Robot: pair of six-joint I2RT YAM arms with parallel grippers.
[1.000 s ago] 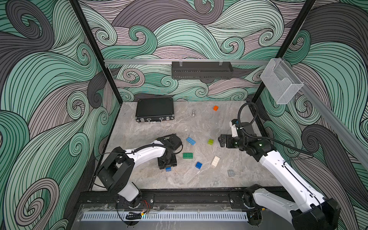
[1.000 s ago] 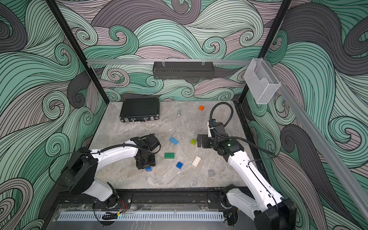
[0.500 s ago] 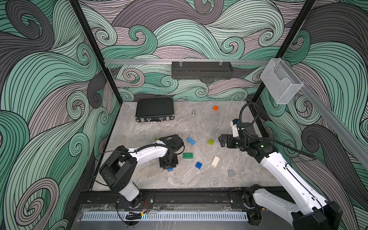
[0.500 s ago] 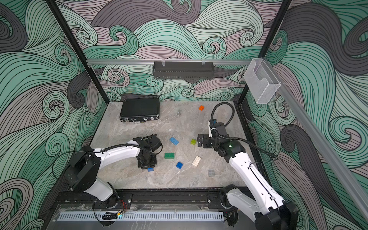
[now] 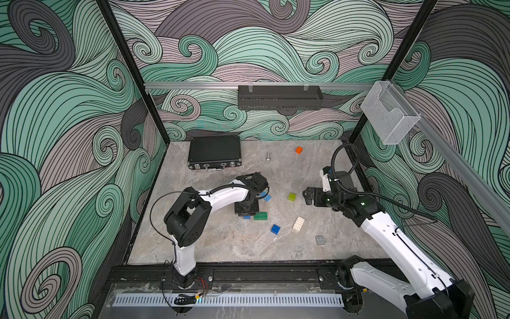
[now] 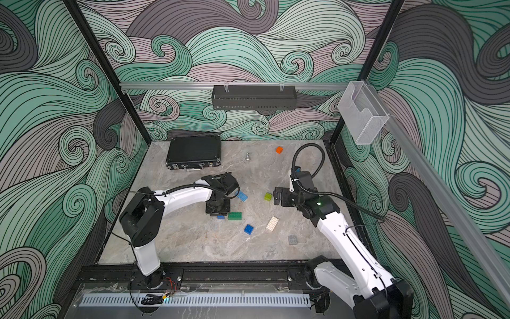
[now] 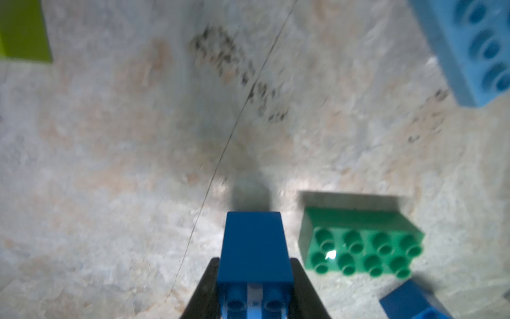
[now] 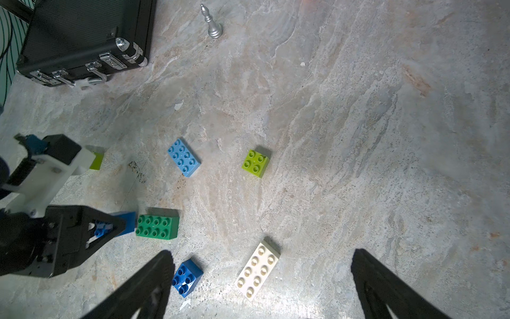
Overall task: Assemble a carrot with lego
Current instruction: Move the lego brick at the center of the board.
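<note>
One marbled grey counter (image 5: 220, 248), enclosed by teal swirl-print walls (image 5: 69, 124); black case (image 5: 214, 151) at the back. Lego bricks lie scattered, all separate. Left tool (image 7: 254, 261) is clamped on a dark blue brick (image 7: 254, 237), just beside the dark green brick (image 7: 361, 243). Right tool (image 8: 262, 252) is spread wide and empty above the white brick (image 8: 258, 269).

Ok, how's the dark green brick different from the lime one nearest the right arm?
The dark green brick is oblong with eight studs; the lime brick is square with four. The dark green brick lies close beside the dark blue brick held in the left gripper, while the lime brick sits by itself. Both rest studs up on the table.
</note>
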